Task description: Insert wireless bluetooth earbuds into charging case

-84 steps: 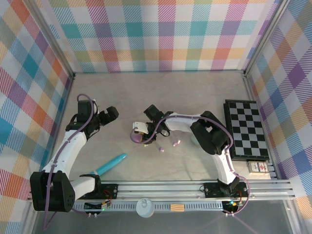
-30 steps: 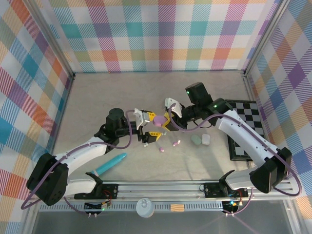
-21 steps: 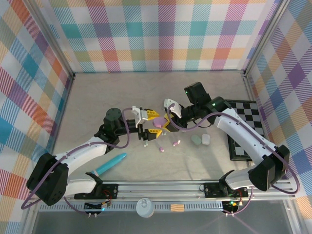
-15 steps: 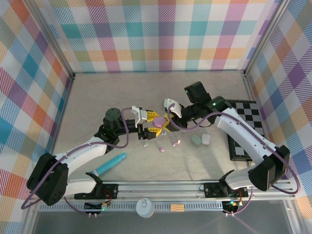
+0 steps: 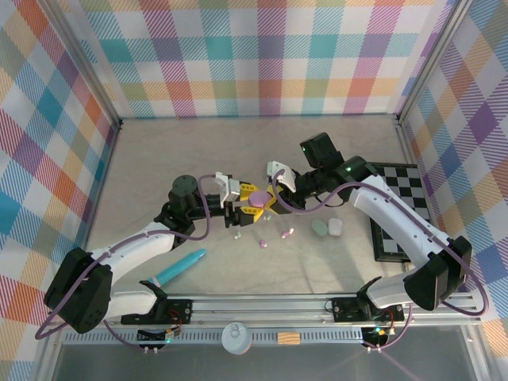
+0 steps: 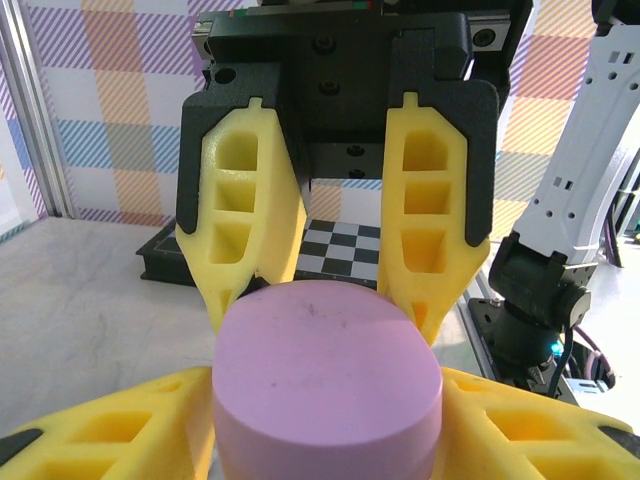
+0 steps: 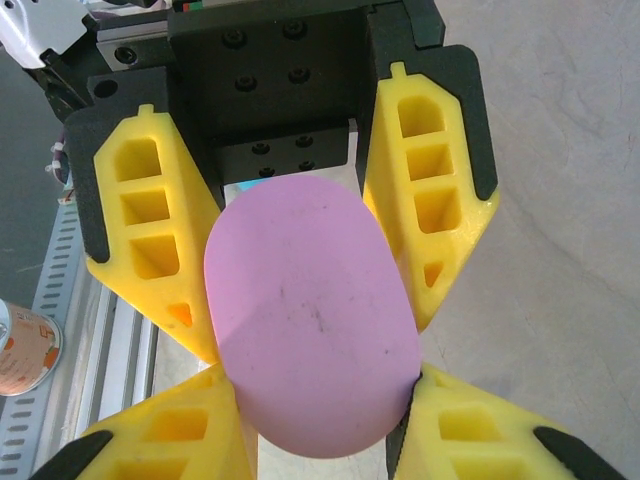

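Earbuds (image 5: pixel 287 233): two small lilac pieces lie loose on the bench (image 5: pixel 159 159) at centre frame of the top view, just below the two pincers and apart from each other. Neither sits in a case. Purple case (image 5: pixel 255 209) is held off the bench at centre, lid closed. Left pincer (image 5: pixel 244 205) grips it from the left. Right pincer (image 5: pixel 271 198) grips the same case from the right; its yellow fingers (image 6: pixel 240 220) press the far end in the left wrist view. Mint case (image 5: pixel 319 228) and white case (image 5: pixel 335 228) rest side by side right of centre. Turquoise stick (image 5: pixel 181 268) lies lower left.
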You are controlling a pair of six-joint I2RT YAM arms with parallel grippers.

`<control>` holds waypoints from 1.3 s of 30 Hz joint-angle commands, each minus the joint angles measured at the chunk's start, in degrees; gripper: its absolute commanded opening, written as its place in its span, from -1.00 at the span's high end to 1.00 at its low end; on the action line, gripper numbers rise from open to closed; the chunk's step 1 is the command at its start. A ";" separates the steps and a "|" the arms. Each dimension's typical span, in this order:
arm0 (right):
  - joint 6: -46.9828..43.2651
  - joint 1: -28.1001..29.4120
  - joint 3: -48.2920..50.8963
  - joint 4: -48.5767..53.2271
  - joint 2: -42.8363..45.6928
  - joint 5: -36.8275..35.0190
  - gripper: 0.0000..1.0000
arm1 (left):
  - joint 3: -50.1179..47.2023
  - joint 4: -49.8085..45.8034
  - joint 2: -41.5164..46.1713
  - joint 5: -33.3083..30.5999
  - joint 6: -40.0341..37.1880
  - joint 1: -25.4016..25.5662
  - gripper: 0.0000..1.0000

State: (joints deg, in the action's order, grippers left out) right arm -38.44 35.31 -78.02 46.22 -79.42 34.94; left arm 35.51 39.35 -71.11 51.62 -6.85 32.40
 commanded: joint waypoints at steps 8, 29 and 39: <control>-0.21 -0.09 -0.94 -1.38 0.50 1.10 0.50 | 1.16 2.86 -0.11 1.25 0.08 0.29 -0.10; 2.51 -0.08 2.69 -4.84 1.08 0.89 0.42 | -0.53 4.91 -1.78 -1.80 -0.12 -0.56 0.49; 21.04 -5.17 12.07 -21.16 8.33 7.79 -0.33 | 1.89 -11.14 -0.79 -4.37 -15.98 -0.56 0.49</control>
State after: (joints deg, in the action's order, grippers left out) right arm -27.97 31.94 -68.58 34.24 -74.22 37.06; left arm 35.48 35.88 -72.79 48.88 -13.39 32.12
